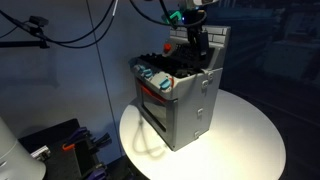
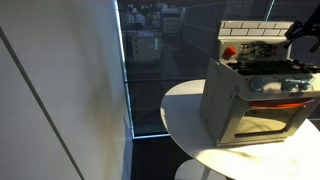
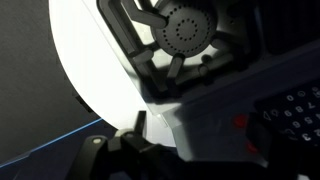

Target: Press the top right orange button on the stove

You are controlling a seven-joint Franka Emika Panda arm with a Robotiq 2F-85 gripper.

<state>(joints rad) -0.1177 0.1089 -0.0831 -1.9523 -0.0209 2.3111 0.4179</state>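
The small grey toy stove point(image 1: 185, 100) stands on a round white table, with black burners on top, a brick-pattern back wall point(image 2: 255, 32) and a grey control panel. My gripper point(image 1: 199, 47) hangs over the stove's back, right at the panel, with its fingers wide open and nothing in them. It shows dark at the right edge in an exterior view point(image 2: 303, 30). In the wrist view a black burner point(image 3: 185, 30) fills the top and a red button point(image 3: 240, 122) sits just beyond my dark fingers point(image 3: 150, 140).
The round white table point(image 1: 250, 140) has bare surface around the stove. Black cables hang at the upper left point(image 1: 60, 35). A dark window with a city view point(image 2: 150, 60) stands behind the table.
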